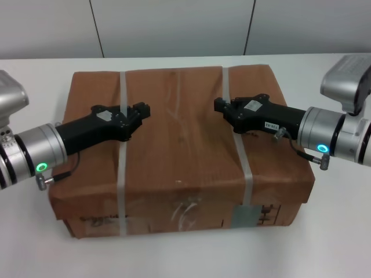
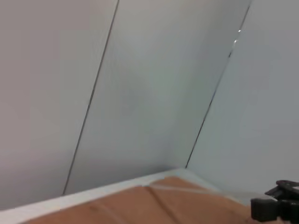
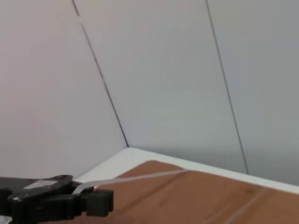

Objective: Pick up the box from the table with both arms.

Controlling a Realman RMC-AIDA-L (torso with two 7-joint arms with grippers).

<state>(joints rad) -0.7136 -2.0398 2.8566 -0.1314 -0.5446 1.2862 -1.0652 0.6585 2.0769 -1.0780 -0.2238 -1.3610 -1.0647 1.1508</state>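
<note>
The box [image 1: 179, 156] is large, brown cardboard, with two whitish straps [image 1: 122, 174] and clear tape along its top seam. It stands on the white table [image 1: 324, 243]. My left gripper [image 1: 144, 110] is over the box top, left of the seam, pointing inward, fingers closed on the left strap. My right gripper [image 1: 219, 105] is over the top right of the seam, pointing inward, also shut on the right strap. The two tips face each other across the middle. The box top shows in the left wrist view [image 2: 154, 207] and right wrist view [image 3: 201, 196].
A grey panelled wall [image 1: 174, 26] stands right behind the table's far edge. White tabletop runs on all sides of the box. The right gripper [image 2: 275, 207] shows in the left wrist view, the left gripper [image 3: 100, 203] in the right wrist view.
</note>
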